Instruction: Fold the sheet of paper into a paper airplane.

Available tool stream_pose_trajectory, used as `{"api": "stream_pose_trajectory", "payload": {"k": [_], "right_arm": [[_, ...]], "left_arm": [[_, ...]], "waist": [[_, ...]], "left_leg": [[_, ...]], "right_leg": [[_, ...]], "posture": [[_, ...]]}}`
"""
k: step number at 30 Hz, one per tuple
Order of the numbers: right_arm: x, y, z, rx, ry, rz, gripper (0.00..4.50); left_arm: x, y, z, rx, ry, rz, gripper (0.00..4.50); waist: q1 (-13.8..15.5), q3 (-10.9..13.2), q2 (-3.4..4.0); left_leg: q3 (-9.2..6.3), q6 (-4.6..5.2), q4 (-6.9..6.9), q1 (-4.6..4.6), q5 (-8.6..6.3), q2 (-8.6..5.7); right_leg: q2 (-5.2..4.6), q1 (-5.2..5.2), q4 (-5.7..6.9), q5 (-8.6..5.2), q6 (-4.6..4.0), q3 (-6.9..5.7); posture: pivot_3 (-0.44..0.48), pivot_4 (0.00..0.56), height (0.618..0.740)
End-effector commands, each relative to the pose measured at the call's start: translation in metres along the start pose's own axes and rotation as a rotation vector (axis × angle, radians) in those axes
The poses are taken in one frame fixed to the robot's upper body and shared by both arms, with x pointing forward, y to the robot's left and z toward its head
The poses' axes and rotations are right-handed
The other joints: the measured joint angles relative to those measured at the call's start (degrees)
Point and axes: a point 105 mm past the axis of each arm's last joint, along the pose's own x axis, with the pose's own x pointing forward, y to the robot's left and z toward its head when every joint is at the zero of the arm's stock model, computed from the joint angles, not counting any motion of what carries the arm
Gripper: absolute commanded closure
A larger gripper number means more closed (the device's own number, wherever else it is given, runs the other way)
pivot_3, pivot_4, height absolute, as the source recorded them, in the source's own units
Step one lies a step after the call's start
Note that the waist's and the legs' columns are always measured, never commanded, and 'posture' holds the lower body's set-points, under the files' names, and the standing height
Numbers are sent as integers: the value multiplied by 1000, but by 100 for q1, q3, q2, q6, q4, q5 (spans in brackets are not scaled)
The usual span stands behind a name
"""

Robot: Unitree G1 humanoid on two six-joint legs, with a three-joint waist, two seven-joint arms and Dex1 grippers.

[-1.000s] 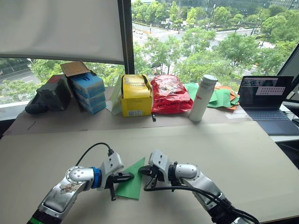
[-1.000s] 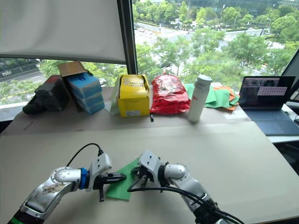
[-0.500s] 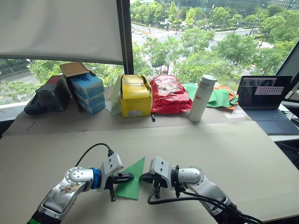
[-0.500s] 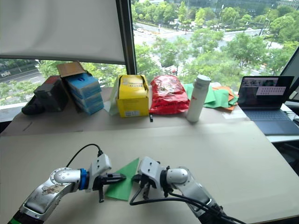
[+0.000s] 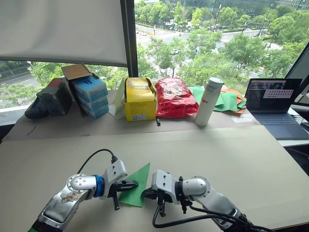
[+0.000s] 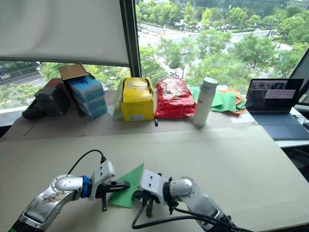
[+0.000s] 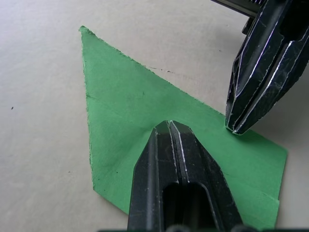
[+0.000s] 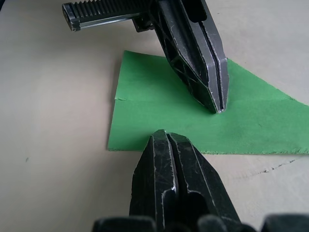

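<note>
The bright green sheet of paper lies flat on the table, folded into a pointed triangular wedge like a paper airplane, its point facing away from me. My left gripper is shut, and its tip presses down on the middle of the paper. My right gripper is also shut. Its tip touches the paper just inside its near right edge, a short way from the left fingertips. Neither gripper holds the paper between its fingers.
Along the back of the table stand blue boxes, a yellow box, a red bag, a white bottle, a heap of green and orange sheets and a laptop. Bare tabletop surrounds the paper.
My right gripper has drawn back toward me along the paper's right edge. The left gripper has stayed pressed on the paper.
</note>
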Motion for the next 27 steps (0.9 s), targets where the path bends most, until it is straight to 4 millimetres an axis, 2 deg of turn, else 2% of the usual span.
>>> {"api": "stream_pose_trajectory", "payload": {"k": [1, 11, 15, 18, 23, 27], "right_arm": [[5, 22, -23, 62, 92, 94, 4500], [5, 41, -24, 4, 125, 146, 4500], [4, 43, -24, -9, 132, 148, 4500], [1, 37, -23, -20, 129, 114, 4500], [-17, 12, 5, 12, 5, 11, 4500], [-48, -16, 46, 82, -197, -90, 4500]], "left_arm": [[-1, -6, -17, -49, 68, -16, 4478], [-6, -10, -21, -58, 84, -20, 4478], [-6, -11, -22, -61, 89, -23, 4478], [-4, -10, -22, -60, 87, -23, 4478], [0, -5, -21, -52, 76, -20, 4478], [-1, 14, -3, -42, -3, 17, 4478]], "waist": [[-1, 0, 0], [-4, 0, 0], [-1, 0, 0], [2, 0, 0], [21, 1, 0], [69, 8, -2]], "left_leg": [[0, 0, 0, 0, 0, 0], [0, 0, -1, 0, 0, 1], [0, -1, -1, 0, 0, 1], [0, -1, -1, 0, 0, 1], [0, 0, 1, -2, 0, 0], [0, -1, 9, -12, 1, 0]], "right_leg": [[0, 0, 0, 0, 0, 0], [0, -1, -1, -1, -1, 0], [0, -1, -1, -2, -3, -1], [0, -1, -2, -2, -3, -2], [0, 0, -3, -2, -2, -2], [0, -4, -2, 1, 2, -2]], "posture": [[0, 150, 740], [0, 150, 740], [0, 150, 740], [0, 150, 740], [0, 150, 740], [0, 150, 740]]}}
